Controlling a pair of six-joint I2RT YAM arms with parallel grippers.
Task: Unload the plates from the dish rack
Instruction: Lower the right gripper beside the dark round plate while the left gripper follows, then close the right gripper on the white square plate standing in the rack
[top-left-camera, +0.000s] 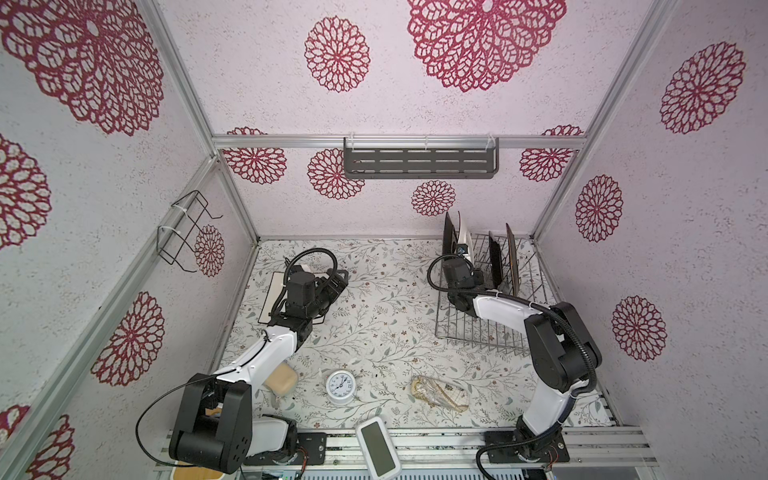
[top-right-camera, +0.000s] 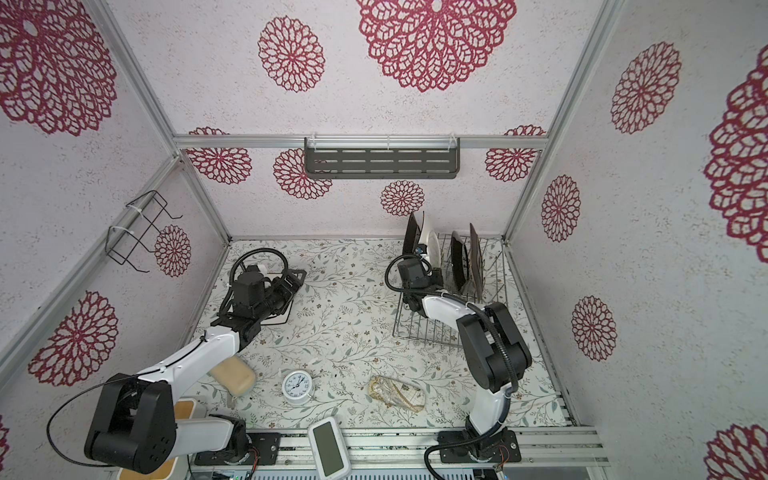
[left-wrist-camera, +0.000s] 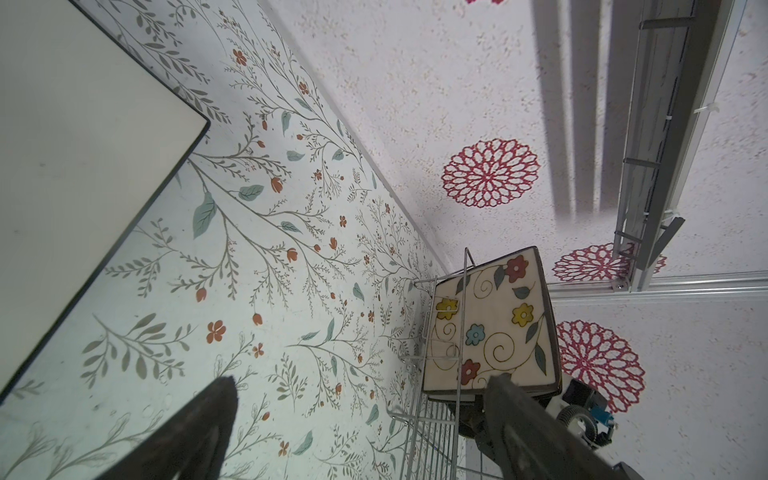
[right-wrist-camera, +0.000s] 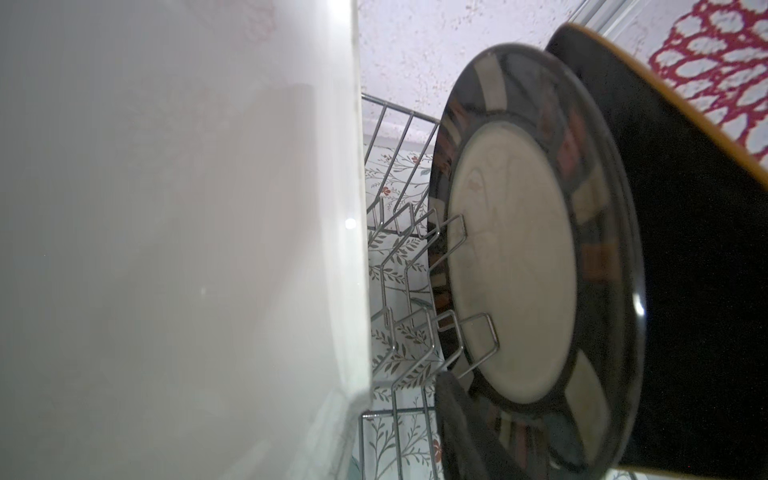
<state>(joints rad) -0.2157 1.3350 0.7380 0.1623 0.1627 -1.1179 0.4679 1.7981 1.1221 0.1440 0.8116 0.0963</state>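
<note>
While the right pincer (top-left-camera: 461, 253) sits near the end of the dish rack (top-left-camera: 465, 336) that faces the left arm, up against the upright white plate (right-wrist-camera: 166, 249), I cannot tell whether it has bitten on that plate or merely brackets it. Only one finger (right-wrist-camera: 457, 415) shows in the wrist view, and its partner is hidden behind the white face. My worry is a shallow edge grip: if the pads catch only the rim, the plate could pivot and slip on the lift, or its foot could snag a tine and drag the rack along. Swinging it out could also clip the flower-painted plate (left-wrist-camera: 490, 324) just beside it at the rack's very end, or the round striped-rim plate (right-wrist-camera: 511, 270) and the dark square plate (right-wrist-camera: 706, 249) further along the rack. Well apart from the rack, the left pincer (left-wrist-camera: 361, 380) hangs wide and empty over a white dark-edged plate (left-wrist-camera: 83, 166) lying flat on the worktop (top-left-camera: 374, 316); in both top views the arm covers most of it. Where the white plate's lower edge sits among the tines is out of sight, and the dark plates overlap too much to count surely.
</note>
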